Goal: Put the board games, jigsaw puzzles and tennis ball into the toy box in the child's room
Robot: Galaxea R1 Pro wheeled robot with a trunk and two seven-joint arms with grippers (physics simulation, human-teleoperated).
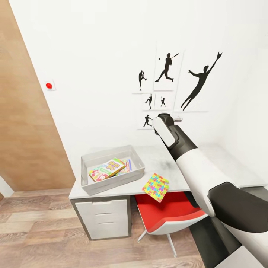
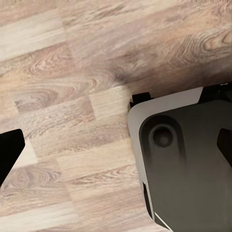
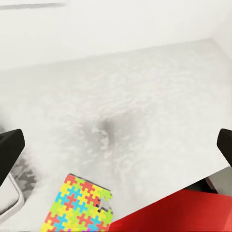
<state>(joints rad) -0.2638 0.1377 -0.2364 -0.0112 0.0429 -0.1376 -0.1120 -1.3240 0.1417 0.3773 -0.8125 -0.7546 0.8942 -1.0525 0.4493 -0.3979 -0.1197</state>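
Head view, left to right: the toy box (image 1: 111, 168) on the table (image 1: 167, 158) already holds board games (image 1: 107, 169); beside it a jigsaw puzzle (image 1: 156, 187) overhangs the front edge. The right gripper (image 3: 116, 142) hovers spread, empty. I'd lower slowly, pinching that overhanging edge.

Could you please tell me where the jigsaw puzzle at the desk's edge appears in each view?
Head view: puzzle overhangs the desk's front edge, above the red chair.
Left wrist view: not in it; wood floor.
Right wrist view: puzzle on the desk beside the chair.
Shared landmark: the red chair.
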